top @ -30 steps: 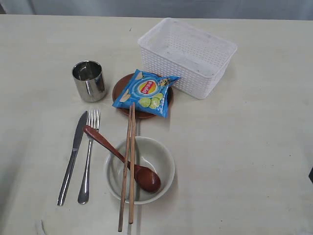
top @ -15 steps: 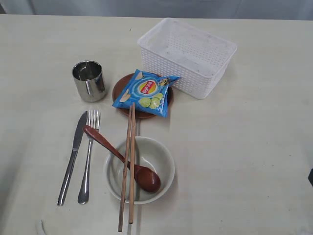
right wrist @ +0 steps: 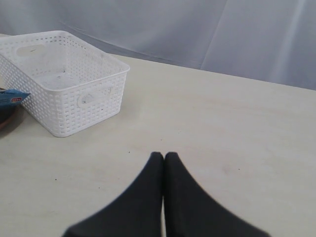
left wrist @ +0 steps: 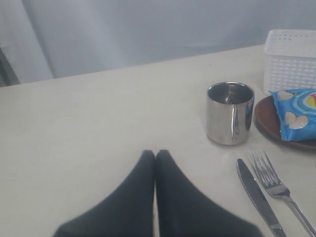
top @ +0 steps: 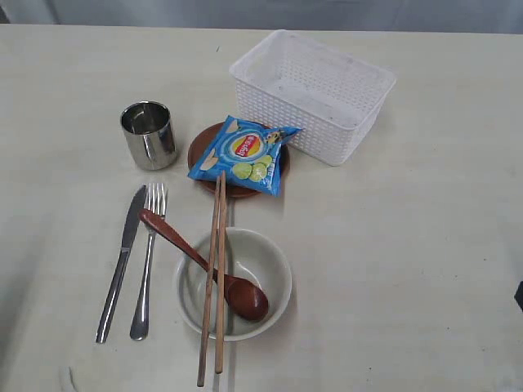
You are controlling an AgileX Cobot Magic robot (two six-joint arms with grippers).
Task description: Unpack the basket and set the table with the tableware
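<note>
While the right gripper [right wrist: 164, 155] is pinched closed, the basket [right wrist: 64, 81] stands apart.

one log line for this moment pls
basket: empty | chip bag: on plate | spoon: in bowl | chopsticks: across bowl | left claw: shut | right claw: shut

The white rectangular perforated plastic basket [top: 313, 94] stood upright and empty at the far side of the pale cream tabletop [top: 425, 245], turned at an angle; just beside it lay the round reddish-brown plate [top: 197, 152], only its rim showing; the steel cup [top: 149, 135] stood upright near the plate; the steel knife [top: 120, 261] and fork [top: 147, 261] lay side by side, tines toward the cup; the reddish-brown spoon [top: 176, 237] rested with its scoop in the white bowl [top: 278, 273], its handle reaching the fork; two wooden chopsticks [top: 214, 278] lay across the bowl.
</note>
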